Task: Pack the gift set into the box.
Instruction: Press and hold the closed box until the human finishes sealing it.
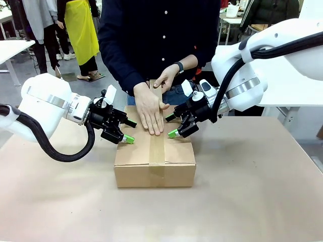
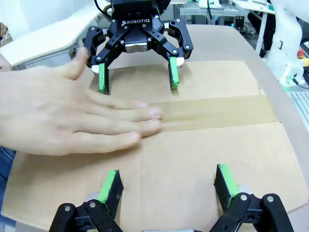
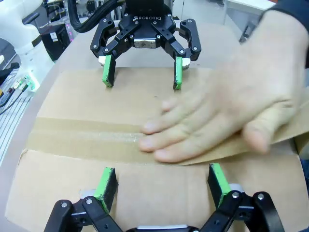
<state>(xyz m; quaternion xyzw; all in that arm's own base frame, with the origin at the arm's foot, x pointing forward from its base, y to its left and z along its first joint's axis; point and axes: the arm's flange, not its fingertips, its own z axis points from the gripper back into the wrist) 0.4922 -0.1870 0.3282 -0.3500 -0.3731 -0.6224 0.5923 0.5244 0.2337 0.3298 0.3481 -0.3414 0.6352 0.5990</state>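
The box (image 1: 154,160) stands shut in the middle of the table, its flaps down and a strip of brown tape (image 1: 157,151) running along the centre seam. The gift set is hidden. A person's hand (image 1: 150,112) lies flat on the tape, the other hand (image 1: 166,78) holds the strip up at the far edge. My left gripper (image 1: 128,131) is open, its pads pressing the left flap (image 2: 193,159). My right gripper (image 1: 171,126) is open on the right flap (image 3: 145,193). Each wrist view shows the opposite gripper (image 2: 137,78) (image 3: 143,76) across the seam.
The person stands at the far side of the table (image 1: 252,201). Bare tabletop lies in front of and to both sides of the box. White tables and other people are in the background.
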